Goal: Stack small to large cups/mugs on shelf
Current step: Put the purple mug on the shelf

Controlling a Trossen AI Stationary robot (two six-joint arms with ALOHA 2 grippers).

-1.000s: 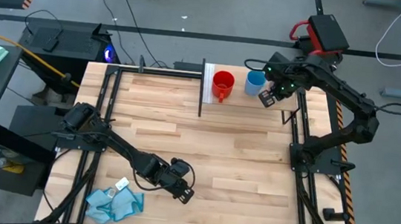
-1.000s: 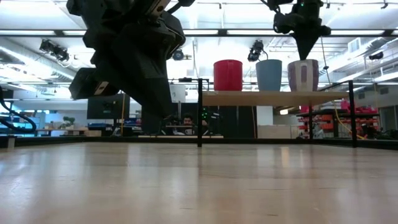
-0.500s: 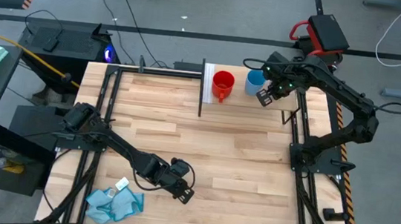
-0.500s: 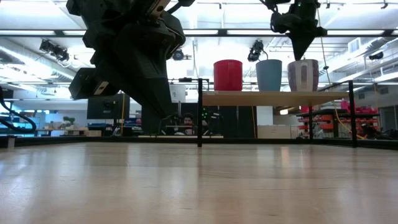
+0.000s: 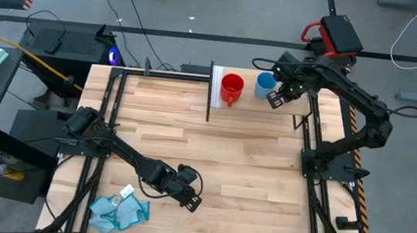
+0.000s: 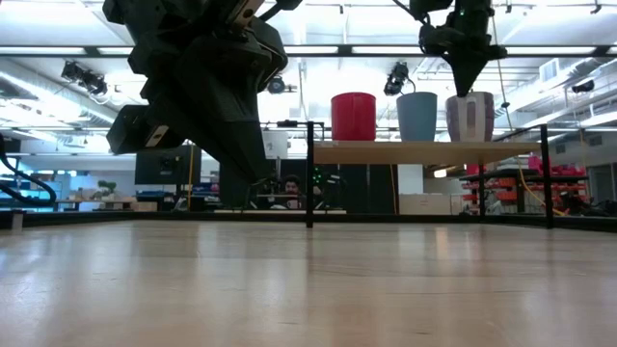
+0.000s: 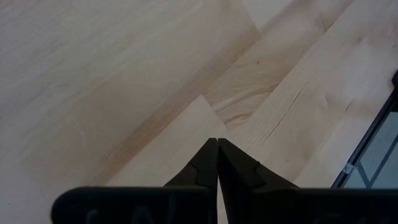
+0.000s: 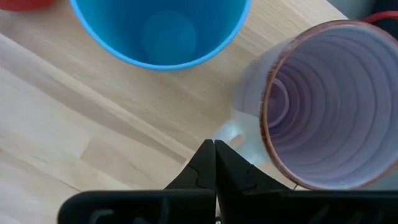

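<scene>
On the shelf (image 6: 424, 151) three vessels stand upright in a row: the red mug (image 5: 232, 87) nearest the shelf's dark upright panel (image 5: 209, 92), the light-blue cup (image 5: 264, 85) beside it, and the pale purple mug (image 6: 469, 116) at the far end from the panel. The right hand (image 6: 465, 79) hangs just above the purple mug, its two fingers pressed together and gripping nothing; in the right wrist view the closed tips sit over the mug's handle (image 8: 231, 132), right by the rim.

The likeliest trouble, as I judge it, is a knock. Any sideways drift of that hand while so close to the rim could catch the handle and tip the purple mug, and it stands near the shelf's outer end, so it could roll off onto the desk (image 5: 220, 156) or push into the light-blue cup next to it. A descent with fingers shut would press on the handle instead of straddling it.

The left hand (image 5: 190, 201) waits low over the desk, far from the shelf and beside the teal cloth (image 5: 119, 210), fingers together and empty
</scene>
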